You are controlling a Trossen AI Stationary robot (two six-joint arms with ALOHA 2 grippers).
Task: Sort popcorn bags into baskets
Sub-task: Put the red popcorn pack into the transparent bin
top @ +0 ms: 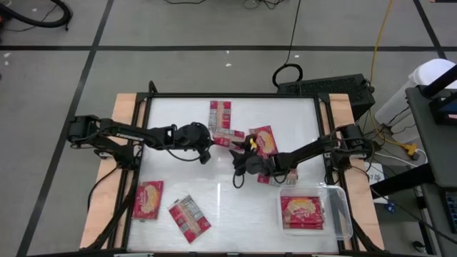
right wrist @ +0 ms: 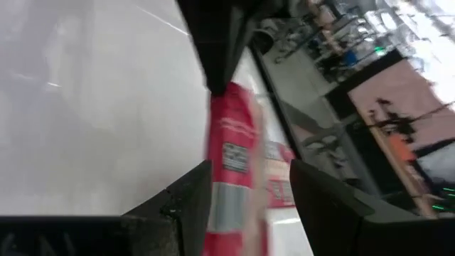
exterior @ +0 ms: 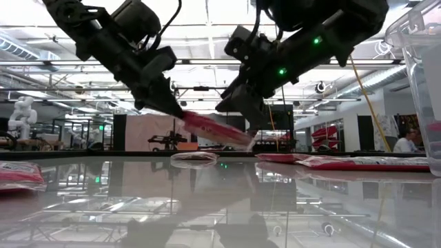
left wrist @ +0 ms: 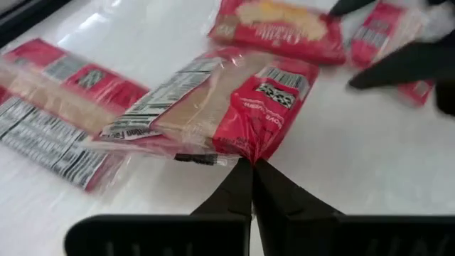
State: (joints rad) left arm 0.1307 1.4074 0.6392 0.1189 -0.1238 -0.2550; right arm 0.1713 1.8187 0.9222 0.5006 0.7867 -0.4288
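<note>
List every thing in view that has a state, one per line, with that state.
Left pincer: shut on the lifted flat red popcorn packet, pinching its edge.
Right pincer: open, its fingers either side of that packet.
Clear plastic rectangular bin: upright, holding red packets.
Other red packets: lying flat on the table.

White table: popcorn bags, clear bin on it.

1. Held popcorn bag: blurred in the right wrist view, its lower end cut off by the frame edge.
2. Right tool: fingertips in plain sight in the high view.
3. Clear basket: cut off at the low view's right edge.
</note>
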